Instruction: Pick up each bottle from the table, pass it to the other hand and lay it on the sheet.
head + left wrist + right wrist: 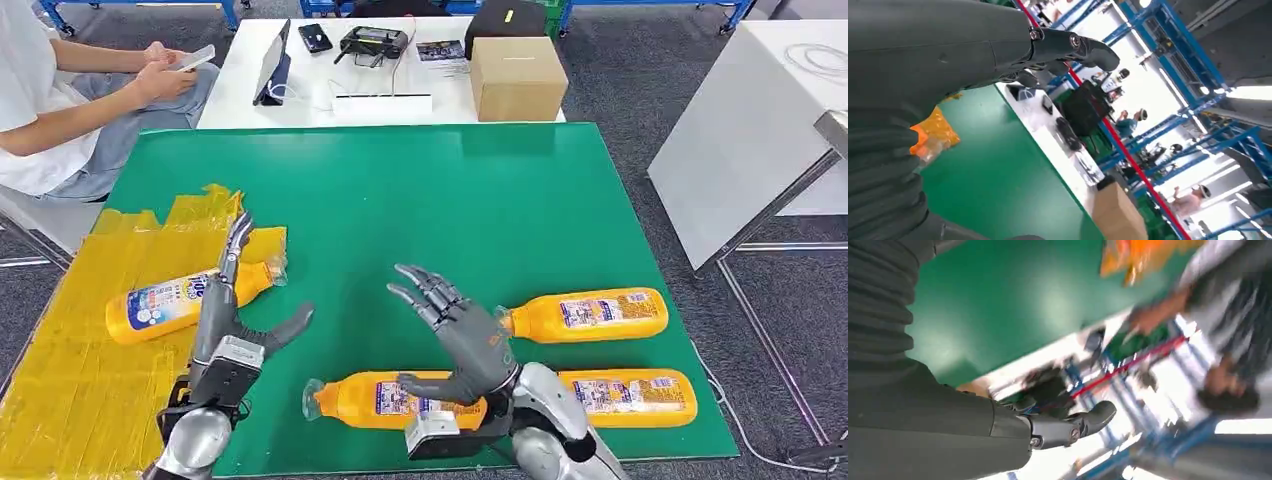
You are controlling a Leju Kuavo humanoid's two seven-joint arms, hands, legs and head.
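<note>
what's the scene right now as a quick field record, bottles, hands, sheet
bottles on sheet: one orange bottle lying on the yellow sheet
bottles on green table: three, lying flat, near the right hand
left hand: open, holds nothing, above the sheet's edge
right hand: open, holds nothing, over the nearest bottle
bystander: a person seated at far left

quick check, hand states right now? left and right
Left hand: open, fingers spread, holding nothing, over the bottle on the yellow sheet.
Right hand: open, fingers spread, holding nothing.
</note>
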